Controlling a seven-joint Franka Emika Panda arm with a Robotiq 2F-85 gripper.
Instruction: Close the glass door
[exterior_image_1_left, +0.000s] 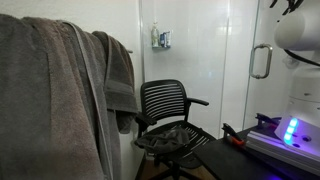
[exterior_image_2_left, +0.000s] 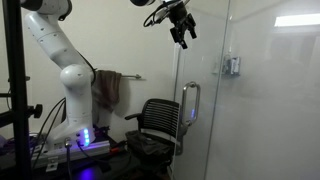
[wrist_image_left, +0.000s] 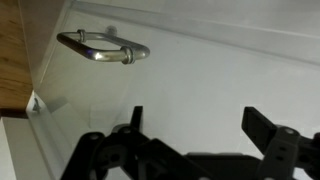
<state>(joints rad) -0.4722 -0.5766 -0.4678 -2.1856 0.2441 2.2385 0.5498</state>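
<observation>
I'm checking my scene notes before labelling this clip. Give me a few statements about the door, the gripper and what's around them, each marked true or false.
1. The gripper is clamped on the handle of the glass door. False: it is open and hangs high above the handle, apart from it.
2. A black office chair stands near the glass door. True.
3. The door's handle is a round knob. False: it is a silver loop.
4. A grey towel hangs in the scene. True.
</observation>
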